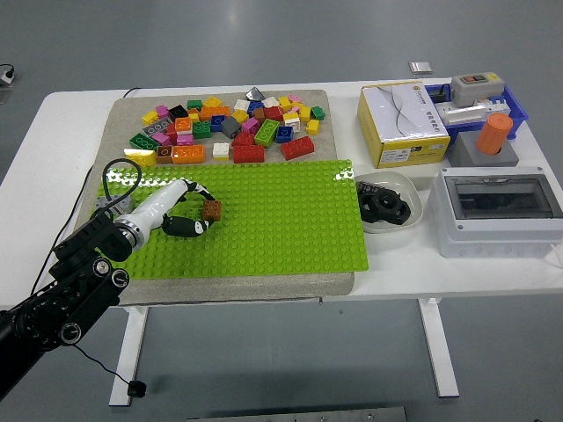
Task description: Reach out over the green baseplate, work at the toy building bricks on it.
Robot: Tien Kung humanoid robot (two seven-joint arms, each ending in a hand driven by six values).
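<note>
The green baseplate (281,220) lies on a grey mat in the middle of the table. My left hand (192,211) reaches over its left part, the white forearm slanting in from the lower left. Its fingers are curled around a small brown brick (212,210) that sits on or just above the plate. A heap of loose bricks (229,127) in several colours lies on the mat behind the plate. My right arm is out of sight.
A yellow and white box (401,123) stands at the back right, with a white bowl (387,207) holding black parts in front of it. A grey electrical box (497,211), an orange cylinder (495,134) and a blue tray (475,105) fill the right side.
</note>
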